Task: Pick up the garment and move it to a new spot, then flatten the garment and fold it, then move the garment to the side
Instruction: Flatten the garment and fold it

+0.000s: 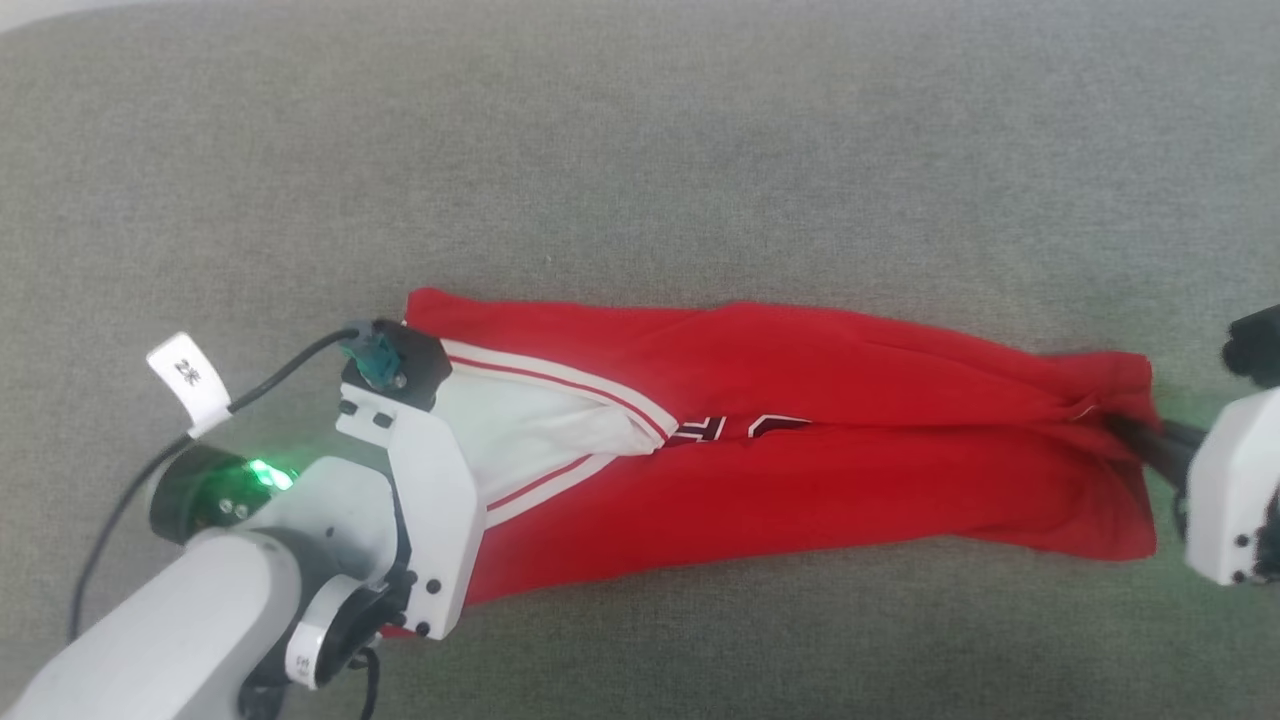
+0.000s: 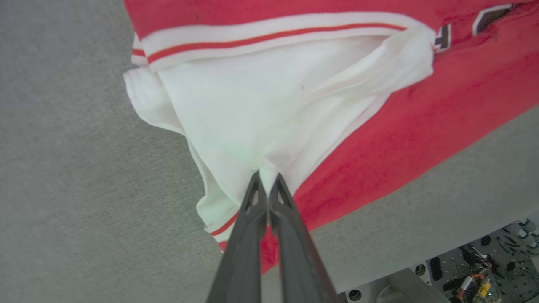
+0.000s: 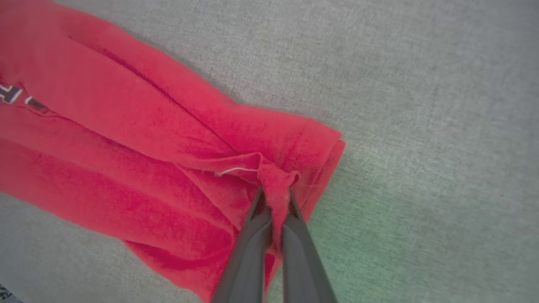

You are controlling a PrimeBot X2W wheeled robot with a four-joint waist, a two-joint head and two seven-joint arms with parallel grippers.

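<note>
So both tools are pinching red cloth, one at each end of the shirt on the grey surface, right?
Not quite. The left tool pinches white cloth of the shirt, as the left wrist view shows; the right tool does pinch red cloth at the other end.

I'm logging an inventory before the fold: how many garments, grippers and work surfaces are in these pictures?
garment, red with white: 1
grippers, each shut on the garment: 2 (left gripper, right gripper)
grey surface: 1
Total: 4
</note>
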